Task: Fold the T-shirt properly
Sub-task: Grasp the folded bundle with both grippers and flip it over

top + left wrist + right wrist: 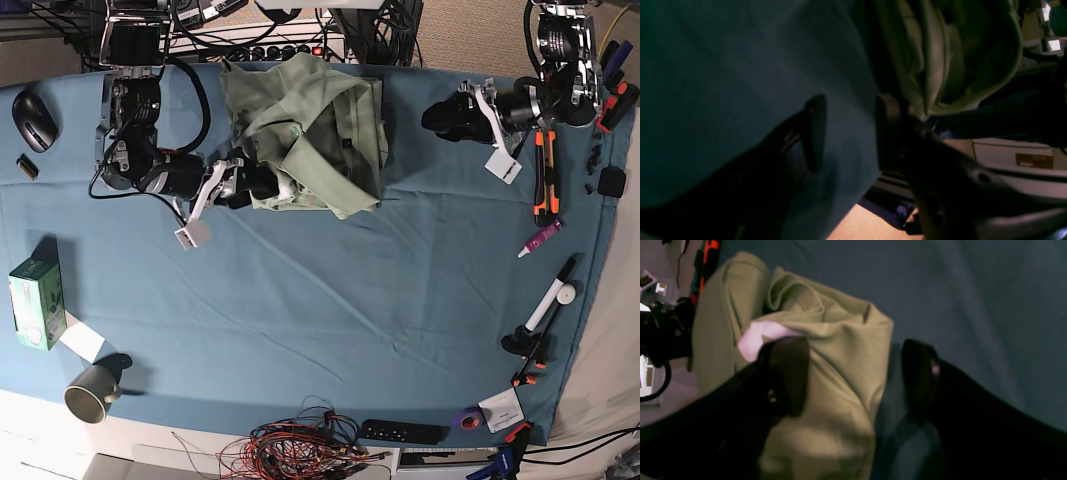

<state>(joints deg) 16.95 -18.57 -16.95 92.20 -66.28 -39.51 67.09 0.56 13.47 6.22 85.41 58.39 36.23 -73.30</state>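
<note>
T-shirt (310,140) bunched at table's (300,300) far edge — right gripper (853,380) jaws wide open, straddling its edge, nothing clamped; left gripper (846,133) jaws parted, empty, well apart from it.

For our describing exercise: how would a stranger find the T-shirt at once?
Start at the teal table cloth and look to its far edge, left of centre. The T-shirt lies crumpled there, by the right claw. It is the only large, pale sage-green soft thing.

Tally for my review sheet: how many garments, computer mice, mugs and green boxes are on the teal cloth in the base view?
Garments: 1, the crumpled T-shirt
Computer mice: 1, the black mouse
Mugs: 1, the grey mug
Green boxes: 1, the green box
Total: 4
</note>
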